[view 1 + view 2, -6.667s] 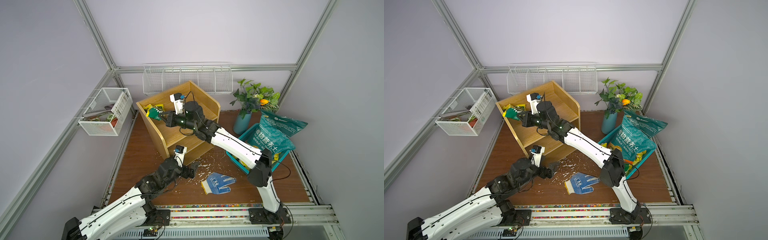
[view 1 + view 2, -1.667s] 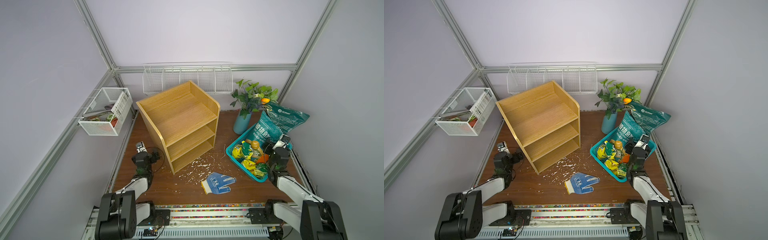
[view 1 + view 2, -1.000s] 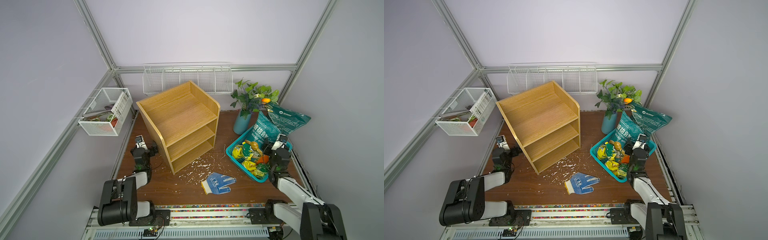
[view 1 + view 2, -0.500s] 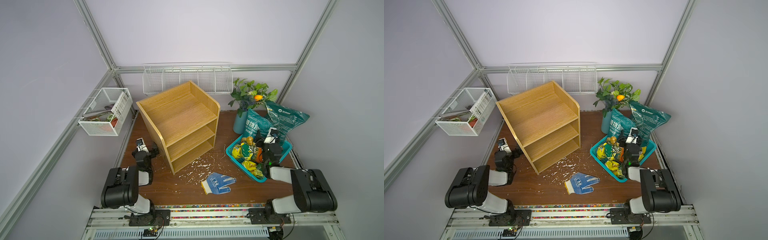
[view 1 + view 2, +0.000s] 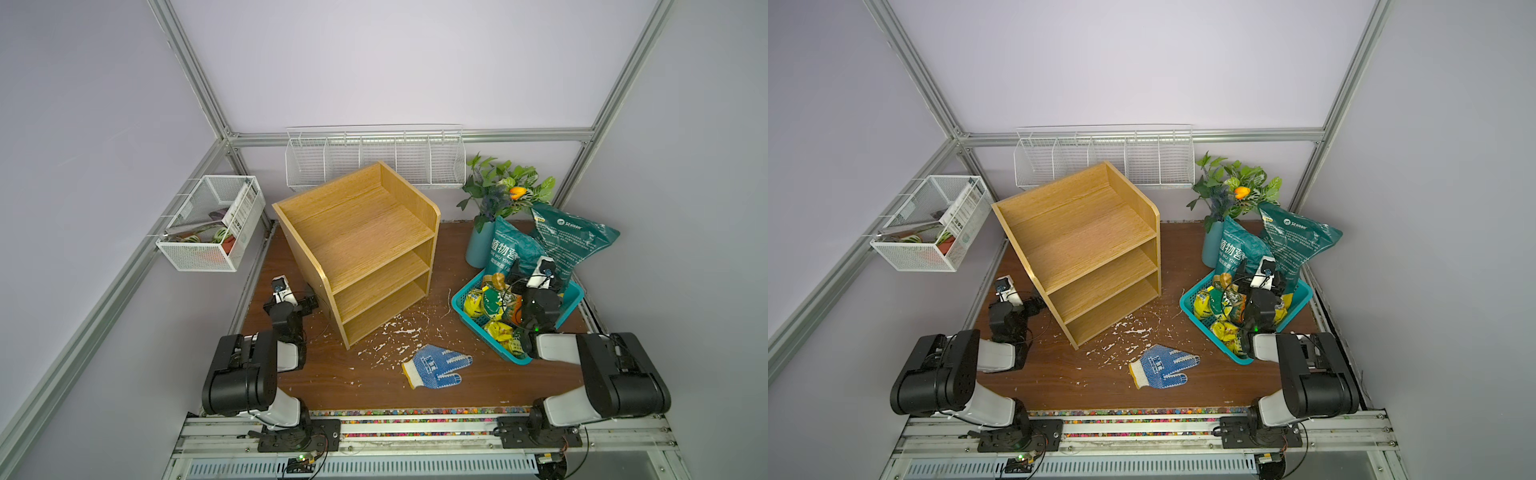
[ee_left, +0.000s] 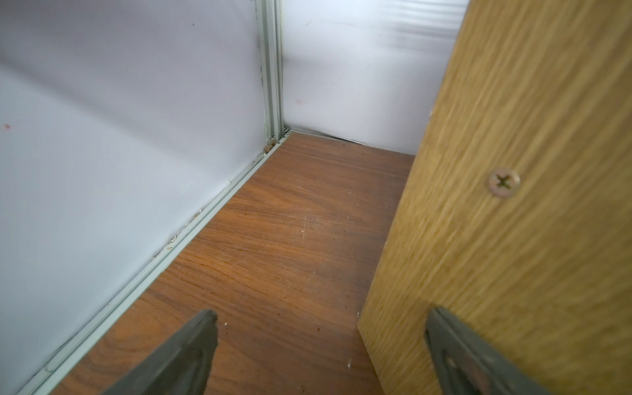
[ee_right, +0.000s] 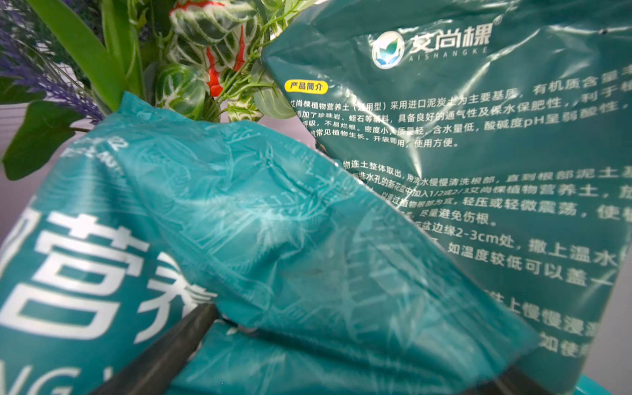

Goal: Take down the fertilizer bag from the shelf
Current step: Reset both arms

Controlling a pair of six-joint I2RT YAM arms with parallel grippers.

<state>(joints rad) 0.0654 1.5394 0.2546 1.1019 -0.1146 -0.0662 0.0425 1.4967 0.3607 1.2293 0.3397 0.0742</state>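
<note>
The light oak three-tier wooden shelf [image 5: 361,232] stands askew on the brown wood-grain tabletop [image 5: 374,390]. The fertilizer bag is off it. It lies somewhere among the small yellow and green packets [image 5: 484,301] heaped in the teal plastic lattice basket [image 5: 571,297] well to the shelf's right, though I cannot tell which packet it is.

The right gripper [image 7: 359,342] reaches over that basket with its jaws spread wide, gripping nothing. A crumpled fold of the nearer of two big dark-teal printed plastic sacks [image 7: 273,222] fills the space in front of them. Those sacks lean upright at the basket's far end, against a blue vase [image 5: 478,245] of leafy artificial plants.

The left gripper [image 6: 321,313] sits low beside the shelf's outer side board. Its jaws are likewise wide apart and empty, with one finger [image 6: 444,342] just beside the wood.
</note>
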